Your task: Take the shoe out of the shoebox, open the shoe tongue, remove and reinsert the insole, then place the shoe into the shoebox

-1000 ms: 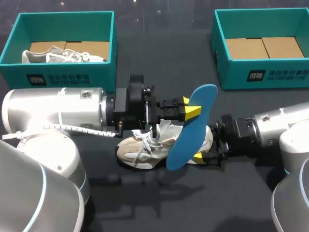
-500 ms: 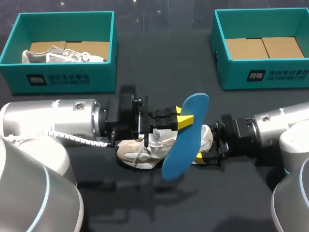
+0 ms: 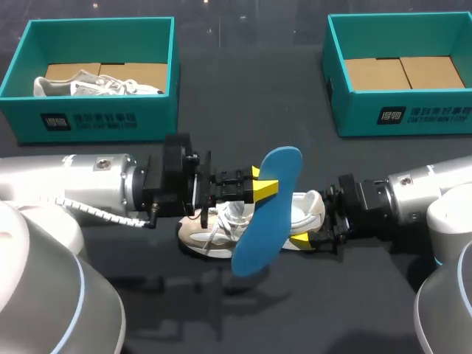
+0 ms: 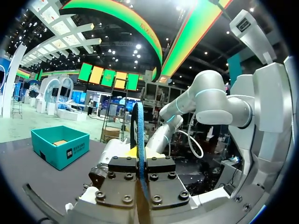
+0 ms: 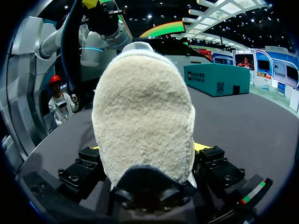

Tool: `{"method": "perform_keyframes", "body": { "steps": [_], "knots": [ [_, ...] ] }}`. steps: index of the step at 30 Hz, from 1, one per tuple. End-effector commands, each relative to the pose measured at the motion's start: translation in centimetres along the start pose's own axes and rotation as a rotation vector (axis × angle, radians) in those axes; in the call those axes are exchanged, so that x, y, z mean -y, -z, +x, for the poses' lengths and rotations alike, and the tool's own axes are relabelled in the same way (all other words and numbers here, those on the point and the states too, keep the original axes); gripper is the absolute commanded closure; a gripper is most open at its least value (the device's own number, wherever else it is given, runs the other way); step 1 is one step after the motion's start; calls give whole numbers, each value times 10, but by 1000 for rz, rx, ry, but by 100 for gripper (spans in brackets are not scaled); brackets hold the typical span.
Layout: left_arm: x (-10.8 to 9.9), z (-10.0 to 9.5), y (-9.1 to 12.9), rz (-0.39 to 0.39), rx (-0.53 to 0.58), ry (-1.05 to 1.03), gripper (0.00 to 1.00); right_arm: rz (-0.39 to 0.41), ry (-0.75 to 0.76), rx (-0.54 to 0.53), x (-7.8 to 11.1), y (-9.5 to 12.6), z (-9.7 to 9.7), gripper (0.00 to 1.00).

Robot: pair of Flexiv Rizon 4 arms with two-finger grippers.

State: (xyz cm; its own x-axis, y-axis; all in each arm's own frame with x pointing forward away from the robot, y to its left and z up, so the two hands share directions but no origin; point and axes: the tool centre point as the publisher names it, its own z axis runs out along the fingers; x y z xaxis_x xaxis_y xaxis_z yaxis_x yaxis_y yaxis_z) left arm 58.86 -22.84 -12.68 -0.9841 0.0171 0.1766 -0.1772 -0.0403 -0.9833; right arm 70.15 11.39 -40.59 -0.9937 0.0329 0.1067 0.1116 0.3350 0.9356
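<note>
Blue insole [image 3: 267, 210], one only, hangs tilted over the shoe [image 3: 214, 231]. The left gripper [image 3: 263, 189] pinches it near mid-length, fingers closed on both faces. L wrist view: insole [image 4: 138, 135] stands edge-on, clamped between that gripper's [image 4: 140, 156] two fingers.

Shoes: two. One, beige and white w/ loose laces, sits sole-down on the dark table [image 3: 251, 110] between the two arms, toe toward the L arm, heel toward the R. The right gripper [image 3: 308, 221] grips the heel; one yellow tip shows in the head view, the other is hidden behind the shoe. R wrist view: the fleecy heel [image 5: 142, 116] fills the gap in the gripper [image 5: 145, 148], a yellow tip against it on each side.

Shoeboxes: two, teal, cardboard-lined, at the table's far side, well apart. The left-hand shoebox [image 3: 96, 122] holds the second shoe [image 3: 88, 87], pale, lying along its floor. The right-hand shoebox [image 3: 398, 116] stands opp. the R arm.
</note>
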Motion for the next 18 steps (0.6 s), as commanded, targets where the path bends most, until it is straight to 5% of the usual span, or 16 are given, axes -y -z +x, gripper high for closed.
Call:
{"method": "perform_keyframes", "body": {
  "steps": [1,11,18],
  "knots": [
    [-1,6,6,13,-9,6,100,4,-1,0,1,-2,0,100],
    [-3,11,17,25,5,25,100,4,-1,0,1,-2,0,100],
    [-1,2,28,112,13,141,100,4,-1,0,1,-2,0,100]
  ]
}}
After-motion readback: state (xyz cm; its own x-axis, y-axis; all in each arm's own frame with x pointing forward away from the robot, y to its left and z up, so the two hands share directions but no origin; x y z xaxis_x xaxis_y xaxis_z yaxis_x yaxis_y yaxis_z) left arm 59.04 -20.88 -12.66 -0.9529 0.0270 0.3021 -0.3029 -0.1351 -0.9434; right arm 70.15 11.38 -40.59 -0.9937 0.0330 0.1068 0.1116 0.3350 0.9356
